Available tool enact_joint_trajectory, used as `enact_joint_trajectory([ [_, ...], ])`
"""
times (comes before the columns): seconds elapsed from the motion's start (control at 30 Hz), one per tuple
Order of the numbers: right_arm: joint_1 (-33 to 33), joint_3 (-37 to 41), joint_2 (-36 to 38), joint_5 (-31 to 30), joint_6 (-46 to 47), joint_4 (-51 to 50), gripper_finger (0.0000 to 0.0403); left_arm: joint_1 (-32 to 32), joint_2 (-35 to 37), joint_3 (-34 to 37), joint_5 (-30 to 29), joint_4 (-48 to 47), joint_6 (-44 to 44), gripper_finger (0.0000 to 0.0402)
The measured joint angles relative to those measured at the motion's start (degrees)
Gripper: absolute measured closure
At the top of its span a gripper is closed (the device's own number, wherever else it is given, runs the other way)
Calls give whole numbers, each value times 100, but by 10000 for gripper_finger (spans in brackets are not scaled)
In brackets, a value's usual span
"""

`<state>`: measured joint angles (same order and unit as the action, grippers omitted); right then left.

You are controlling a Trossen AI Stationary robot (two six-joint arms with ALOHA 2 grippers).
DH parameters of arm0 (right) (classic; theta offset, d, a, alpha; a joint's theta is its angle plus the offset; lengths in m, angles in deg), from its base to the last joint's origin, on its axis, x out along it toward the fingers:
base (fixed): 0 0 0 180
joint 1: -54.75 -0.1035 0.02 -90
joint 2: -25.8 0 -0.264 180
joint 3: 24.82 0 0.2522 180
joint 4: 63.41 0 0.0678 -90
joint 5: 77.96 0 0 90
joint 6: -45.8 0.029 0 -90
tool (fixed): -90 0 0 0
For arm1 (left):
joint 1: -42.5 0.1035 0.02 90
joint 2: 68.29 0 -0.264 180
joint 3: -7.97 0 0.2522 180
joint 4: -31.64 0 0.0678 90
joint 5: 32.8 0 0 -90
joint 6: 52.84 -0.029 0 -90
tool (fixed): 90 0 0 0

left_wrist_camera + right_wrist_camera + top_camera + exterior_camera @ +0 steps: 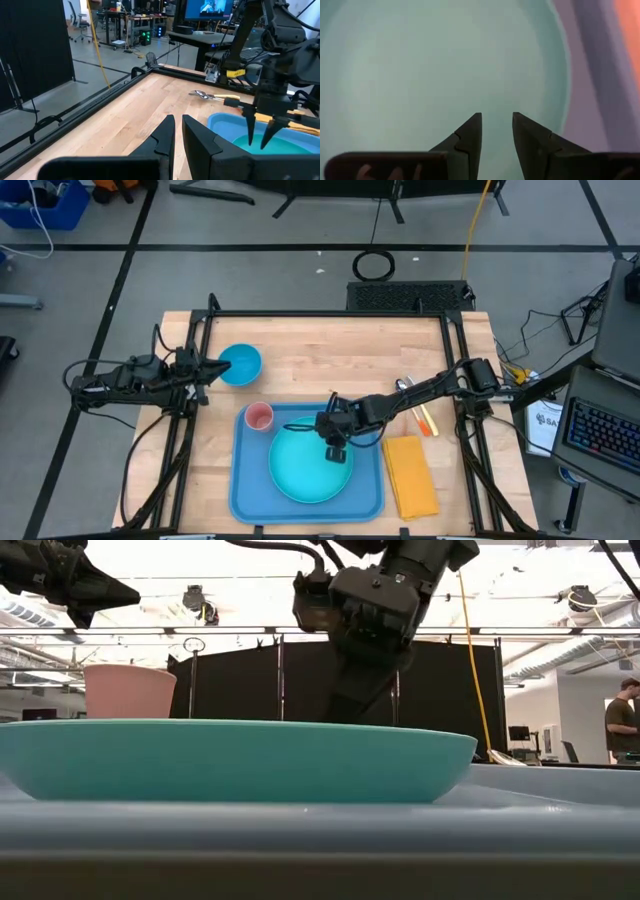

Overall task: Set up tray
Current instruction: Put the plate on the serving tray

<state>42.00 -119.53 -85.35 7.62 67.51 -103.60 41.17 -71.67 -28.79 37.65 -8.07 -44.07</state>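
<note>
The blue tray (245,490) lies at the table's near middle. A round cyan plate (300,475) lies flat in it, and a pink cup (259,417) stands upright in its far left corner. My right gripper (335,450) is open and points down over the plate's middle (420,65). Its spread fingers also show in the left wrist view (260,142). A small blue bowl (240,364) stands on the bare wood beyond the tray. My left gripper (222,366) hovers high beside the bowl's left rim, its fingers (178,122) a narrow gap apart and empty. My right gripper's open fingers come from above, pointing down at the plate's inner surface (280,142). The plate's near rim (230,760) hides the tips in the low view, and I cannot tell whether they touch the plate.
A folded yellow napkin (410,475) lies on the table right of the tray. A spoon and a yellow-handled utensil (415,405) lie beyond it, near the right arm. Bare wood lies across the table's far half. A person (622,720) stands far off in the room.
</note>
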Motion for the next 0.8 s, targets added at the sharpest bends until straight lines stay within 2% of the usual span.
enact_joint_trajectory([
  [0.17,27,0,24,-448,59,-22,302,0,0,0,2,-1,0,366],
  [0.53,266,34,24,-599,317,-60,302,2,0,0,0,1,2,366],
  [0.67,386,183,24,-385,457,-32,302,0,0,0,0,0,2,366],
  [0.8,491,461,24,30,486,444,302,1,0,0,1,0,2,366],
])
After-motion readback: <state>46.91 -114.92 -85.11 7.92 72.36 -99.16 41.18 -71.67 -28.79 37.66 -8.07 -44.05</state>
